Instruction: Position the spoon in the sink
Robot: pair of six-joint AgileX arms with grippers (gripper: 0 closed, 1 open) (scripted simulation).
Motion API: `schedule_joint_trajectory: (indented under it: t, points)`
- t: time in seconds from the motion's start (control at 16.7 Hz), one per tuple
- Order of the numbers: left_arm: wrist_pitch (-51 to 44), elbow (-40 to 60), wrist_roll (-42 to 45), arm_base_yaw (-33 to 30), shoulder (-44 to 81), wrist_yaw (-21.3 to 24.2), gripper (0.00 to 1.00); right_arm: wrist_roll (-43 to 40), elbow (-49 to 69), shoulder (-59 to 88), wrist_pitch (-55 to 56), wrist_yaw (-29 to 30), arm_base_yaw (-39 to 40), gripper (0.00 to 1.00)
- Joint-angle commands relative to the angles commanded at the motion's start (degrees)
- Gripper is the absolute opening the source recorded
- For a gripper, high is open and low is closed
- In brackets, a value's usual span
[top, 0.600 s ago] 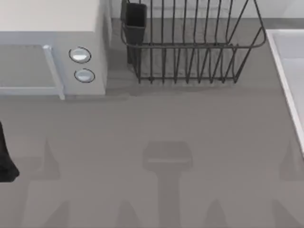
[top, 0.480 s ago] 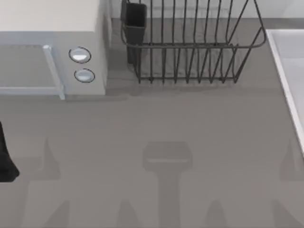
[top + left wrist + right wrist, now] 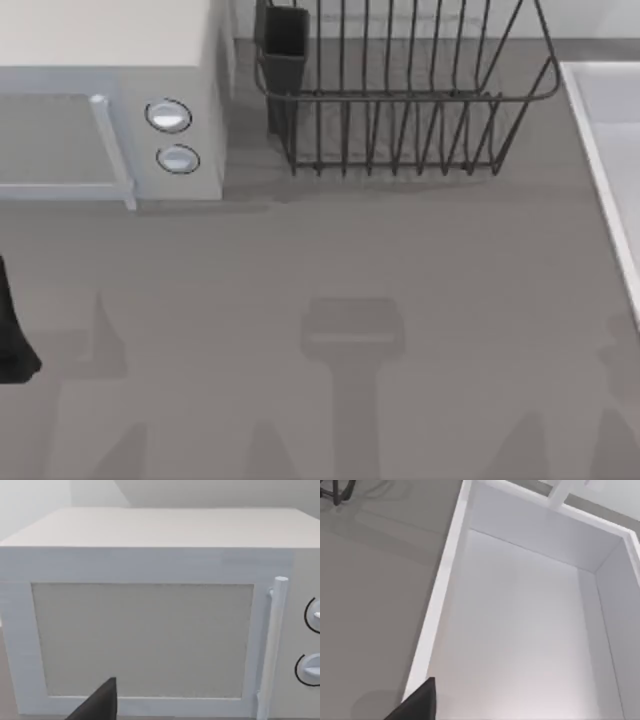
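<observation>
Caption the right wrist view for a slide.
Right wrist camera looks down into the pale sink, grey table alongside, a dark fingertip at the frame's edge.

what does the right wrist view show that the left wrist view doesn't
Right wrist view: the sink, its pale basin seen from above, the grey table beside it, and a corner of the black wire dish rack. Left wrist view: the white microwave from the front, with its door handle and two round knobs. Both share a dark finger tip at the lower edge.
</observation>
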Motion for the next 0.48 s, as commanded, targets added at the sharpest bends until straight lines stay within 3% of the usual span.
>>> schedule_joint_trajectory:
  t: [0.48]
  points:
    - [0.00, 0.00, 0.00, 0.00, 0.00, 0.00, 1.00, -44.24, 19.75, 34.67, -28.02, -0.48, -5.80, 1.00]
